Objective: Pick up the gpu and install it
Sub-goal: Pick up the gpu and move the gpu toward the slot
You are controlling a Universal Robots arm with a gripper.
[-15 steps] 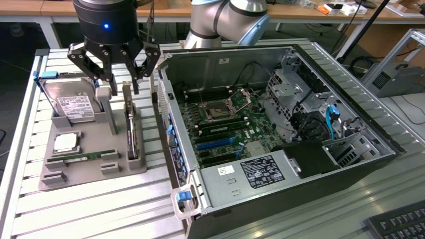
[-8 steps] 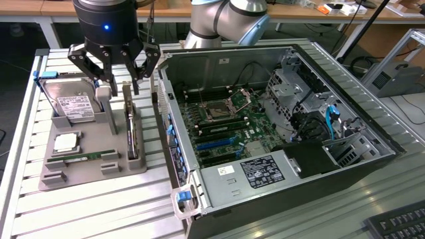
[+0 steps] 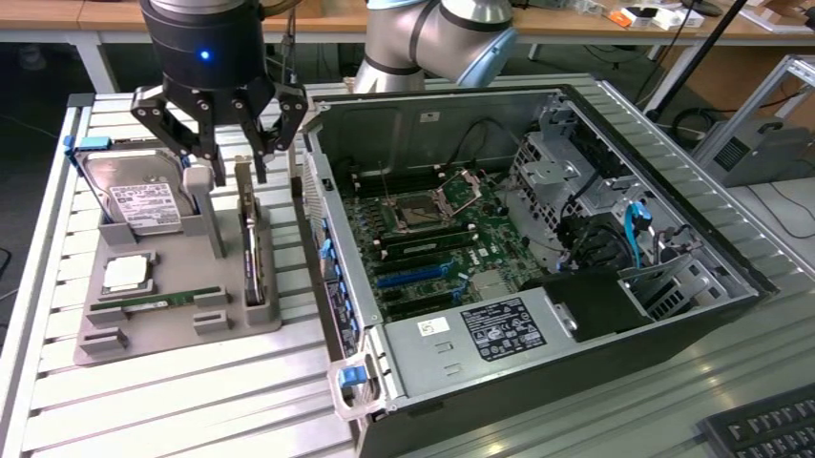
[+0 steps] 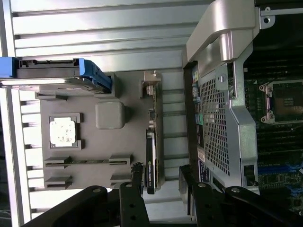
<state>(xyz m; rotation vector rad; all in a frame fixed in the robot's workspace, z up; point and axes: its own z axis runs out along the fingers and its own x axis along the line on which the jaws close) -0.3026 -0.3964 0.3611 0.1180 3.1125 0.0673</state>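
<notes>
The gpu (image 3: 252, 250) stands on its edge in a slot of the grey holder tray (image 3: 191, 329), just beside the open computer case (image 3: 510, 239). In the wrist view the gpu (image 4: 152, 142) is a thin dark strip with its silver bracket at one end. My gripper (image 3: 232, 162) hangs open above the far end of the card, one finger on each side and nothing between them. The wrist view has my gripper (image 4: 161, 182) straddling the line of the card, apart from it. Blue slots (image 3: 407, 277) lie on the motherboard inside the case.
The tray also holds a silver hard drive (image 3: 144, 205) in a blue caddy, a processor (image 3: 128, 274) and a RAM stick (image 3: 159, 303). The case wall (image 3: 312, 219) rises close to the card. A keyboard (image 3: 764, 429) lies at the exterior view's lower right.
</notes>
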